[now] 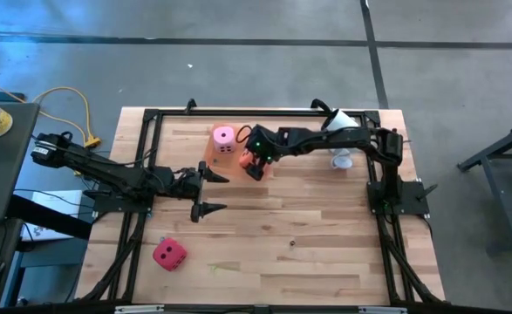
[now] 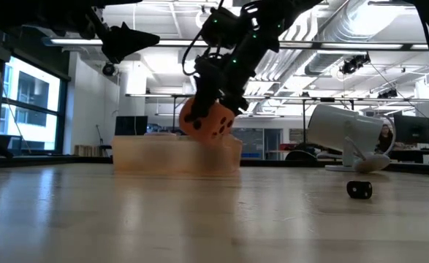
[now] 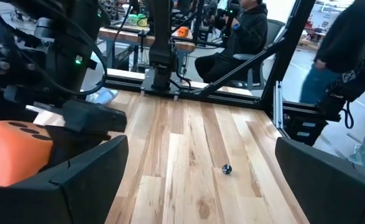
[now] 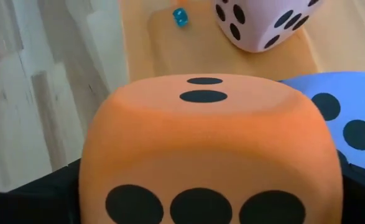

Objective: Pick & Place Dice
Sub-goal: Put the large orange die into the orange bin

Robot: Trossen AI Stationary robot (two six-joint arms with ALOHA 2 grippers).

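Orange die (image 2: 208,119) pinched in the right gripper (image 1: 254,163), hanging just above the tray (image 2: 176,155)! Pink die (image 1: 224,139) and lavender die (image 4: 350,118) sit in that tray. Red die (image 1: 168,254) lies well away. Left gripper (image 1: 205,192) waits beside the tray, fingers spread. No readable writing.

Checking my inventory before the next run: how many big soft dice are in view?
4. Soft red die alone near the table's front; soft pink die and lavender die in the tray; soft orange die in the right end effector.
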